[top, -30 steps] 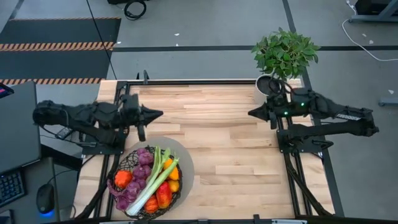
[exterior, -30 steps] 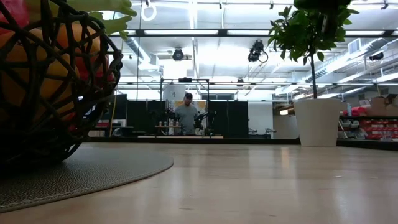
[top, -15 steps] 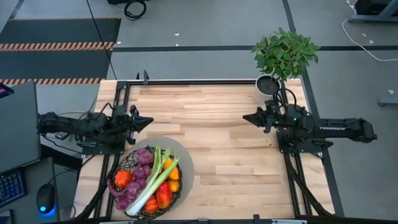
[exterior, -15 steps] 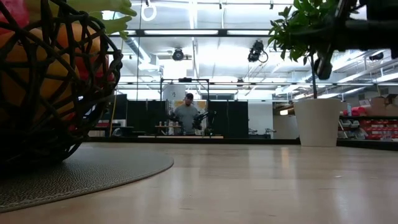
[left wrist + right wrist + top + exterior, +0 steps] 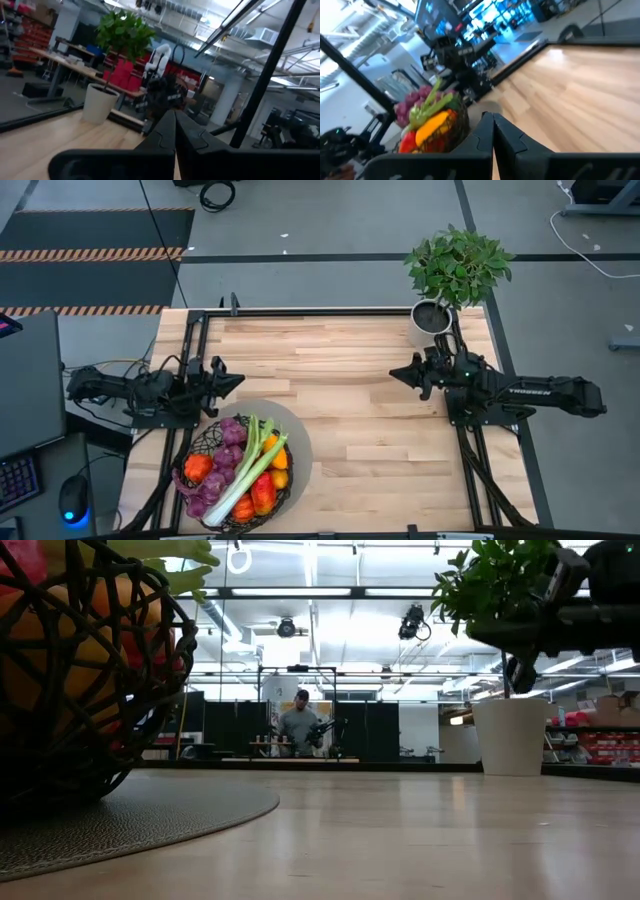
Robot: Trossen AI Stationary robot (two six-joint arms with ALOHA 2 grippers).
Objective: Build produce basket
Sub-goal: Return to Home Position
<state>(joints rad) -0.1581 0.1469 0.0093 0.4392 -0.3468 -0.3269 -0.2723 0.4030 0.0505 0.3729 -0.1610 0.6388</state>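
Note:
The dark wire basket (image 5: 236, 473) stands on a round grey mat (image 5: 296, 430) at the table's near left, filled with produce: purple onions (image 5: 232, 432), green celery (image 5: 248, 465), orange and red pieces. It also looms at the low view's left as the basket (image 5: 70, 670) and shows in the right wrist view (image 5: 432, 125). My left gripper (image 5: 240, 377) is shut and empty at the left edge, just beyond the basket. My right gripper (image 5: 392, 372) is shut and empty at the right side, pointing toward the table's middle.
A white pot with a leafy green plant (image 5: 455, 275) stands at the far right corner, close behind my right arm. Bare wooden tabletop (image 5: 350, 410) lies between the two arms. A person (image 5: 300, 725) stands far off in the room beyond the table.
Both arms have sunk. My left gripper has drawn down toward the left edge and turned somewhat. My right gripper has dropped into the low view near the plant. Both stayed shut.

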